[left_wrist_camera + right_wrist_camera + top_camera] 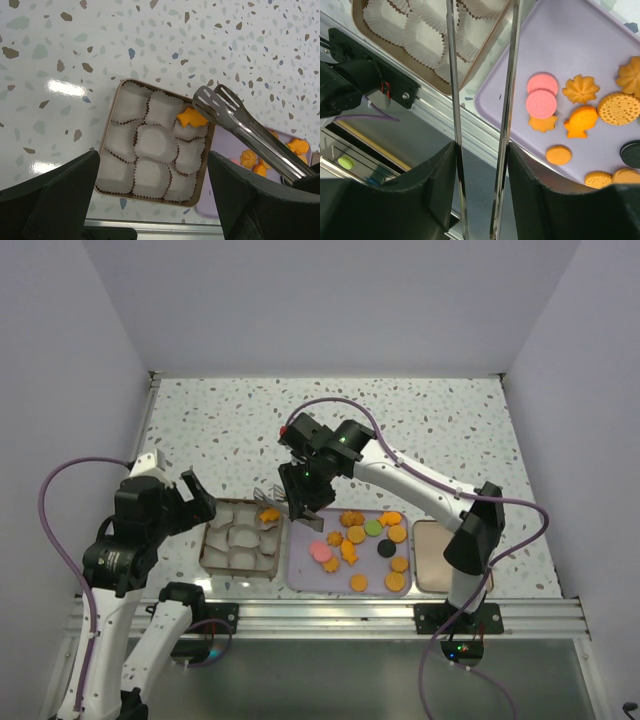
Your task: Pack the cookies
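Right claw: my right claw is opening with the tongs still in it, one tong arm against each finger.
Left claw: my left claw is spread wide and grasps nothing. It hangs over the box of paper cups.
Cookies: one orange fish cookie lies in a cup out ahead of the right claw, just beside the tong tips. The other cookies lie on the purple tray off to that claw's side.
Doing it well: I judge the drop made. I'd lift the tongs straight up clear of the cup walls, tips apart, then swing to the tray and take one cookie by its edges.
Left wrist view alone: the fish cookie seated in its cup, with the tong tips slightly parted.
Right wrist view alone: my grip on the tongs and the tray's cookies up close. The tong tips run out of frame.
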`<action>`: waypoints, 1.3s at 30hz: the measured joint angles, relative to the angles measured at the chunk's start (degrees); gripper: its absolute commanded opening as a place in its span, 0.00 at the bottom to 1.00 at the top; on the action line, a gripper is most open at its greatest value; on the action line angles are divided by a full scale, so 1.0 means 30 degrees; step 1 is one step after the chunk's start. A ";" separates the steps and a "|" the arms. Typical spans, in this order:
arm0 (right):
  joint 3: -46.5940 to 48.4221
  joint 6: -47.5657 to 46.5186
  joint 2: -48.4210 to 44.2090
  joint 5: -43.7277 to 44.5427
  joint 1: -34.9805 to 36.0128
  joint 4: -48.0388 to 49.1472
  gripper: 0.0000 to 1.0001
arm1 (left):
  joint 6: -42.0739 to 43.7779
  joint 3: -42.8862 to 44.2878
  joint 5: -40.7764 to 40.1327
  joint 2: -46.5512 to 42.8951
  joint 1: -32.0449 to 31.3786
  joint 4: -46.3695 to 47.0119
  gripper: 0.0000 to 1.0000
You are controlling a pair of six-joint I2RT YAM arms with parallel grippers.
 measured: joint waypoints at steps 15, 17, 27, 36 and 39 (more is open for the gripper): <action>-0.0146 -0.0022 -0.0838 0.1588 0.0000 -0.0809 0.48 | 0.0452 0.0357 -0.0015 0.0787 0.0000 0.0080 0.95; -0.0583 0.0029 -0.1858 0.1982 0.0000 -0.0947 0.49 | 0.0481 0.0357 -0.0015 0.0809 0.0000 0.0080 0.95; -0.3920 0.0685 -0.7519 0.3031 -0.0044 -0.1989 0.49 | 0.0546 0.0357 0.0007 0.0954 0.0000 0.0160 0.95; -0.7402 0.1086 -0.9216 0.3934 -0.0044 -0.2703 0.49 | 0.0685 0.0357 0.0335 0.1144 0.0000 0.0299 0.95; -0.7919 0.1348 -0.9544 0.4517 -0.0044 -0.2820 0.49 | 0.0685 0.0357 0.0444 0.1137 0.0000 0.0291 0.95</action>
